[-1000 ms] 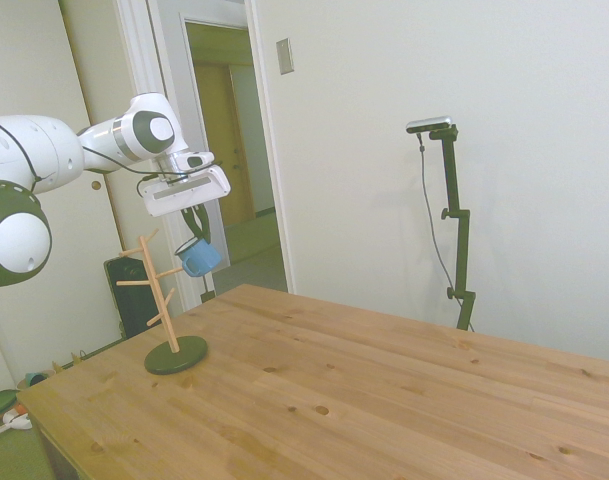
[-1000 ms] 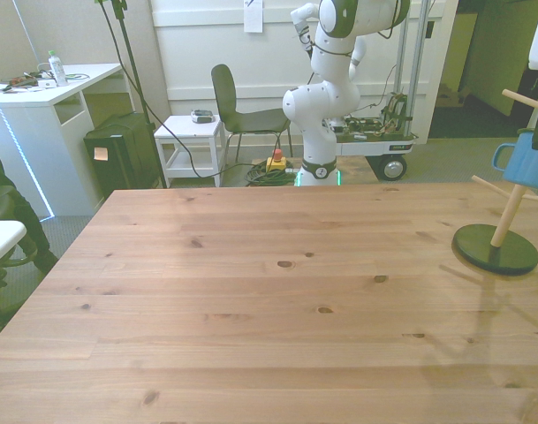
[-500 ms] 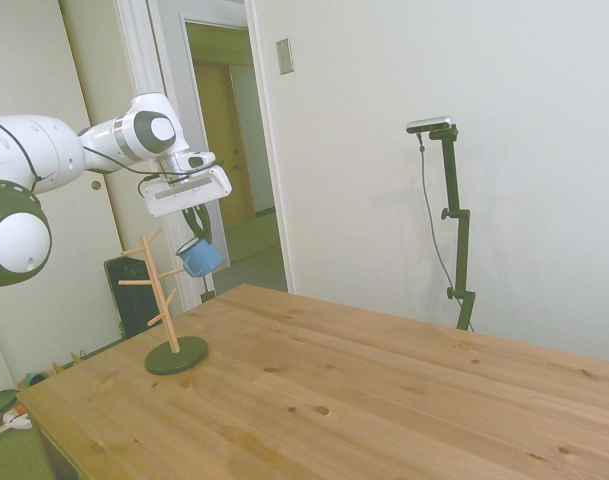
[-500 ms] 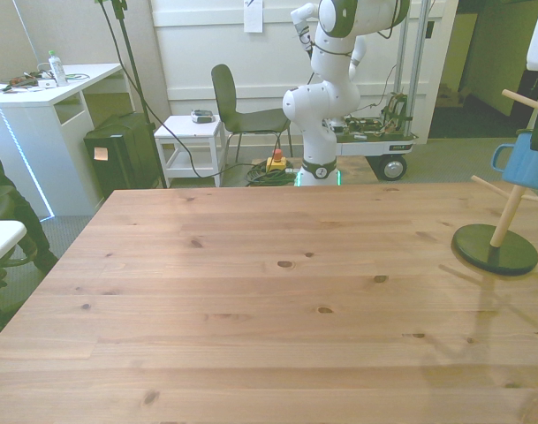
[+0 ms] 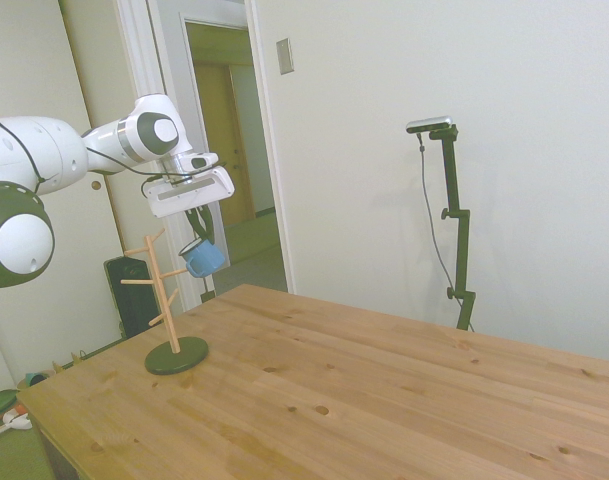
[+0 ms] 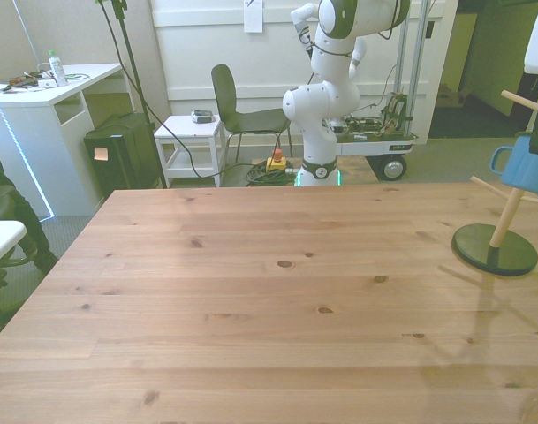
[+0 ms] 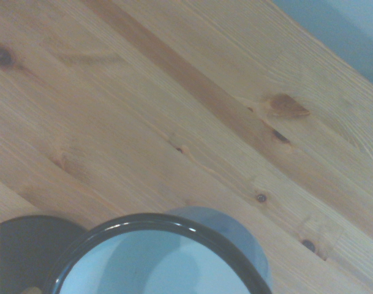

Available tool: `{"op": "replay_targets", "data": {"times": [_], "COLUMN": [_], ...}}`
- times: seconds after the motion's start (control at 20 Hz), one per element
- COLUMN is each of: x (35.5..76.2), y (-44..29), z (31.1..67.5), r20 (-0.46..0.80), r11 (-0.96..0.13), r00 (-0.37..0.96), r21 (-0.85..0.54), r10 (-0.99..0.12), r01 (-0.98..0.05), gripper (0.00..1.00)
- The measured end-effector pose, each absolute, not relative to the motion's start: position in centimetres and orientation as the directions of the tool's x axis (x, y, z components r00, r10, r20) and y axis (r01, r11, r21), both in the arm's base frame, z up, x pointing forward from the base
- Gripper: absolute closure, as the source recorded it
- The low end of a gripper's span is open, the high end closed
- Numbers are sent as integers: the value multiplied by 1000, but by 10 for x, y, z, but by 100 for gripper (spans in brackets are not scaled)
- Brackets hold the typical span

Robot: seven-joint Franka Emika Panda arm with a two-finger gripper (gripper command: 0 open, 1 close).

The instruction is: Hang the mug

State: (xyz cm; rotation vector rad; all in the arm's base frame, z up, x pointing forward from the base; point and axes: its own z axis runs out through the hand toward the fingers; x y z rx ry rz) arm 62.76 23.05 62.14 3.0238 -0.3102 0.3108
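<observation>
The gripper (image 5: 197,232) pinches the mug (image 5: 201,258) (tilted) in the air. It hangs just beside the wooden rack (image 5: 162,290) on the table (image 5: 384,390).

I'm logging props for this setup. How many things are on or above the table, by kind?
Mugs: 1, the light blue mug held up in the pincer, off the table.
Mug racks: 1, the wooden peg rack standing on its dark round base on the table.
Total: 2
</observation>
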Motion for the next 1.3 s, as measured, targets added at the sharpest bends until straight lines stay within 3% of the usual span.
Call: {"op": "replay_targets", "data": {"times": [1.3], "x": [632], "y": [280], "z": [603], "r20": [205], "r11": [-982], "r00": [964], "r21": [53], "r10": [-167], "r01": [-182], "gripper": [100]}}
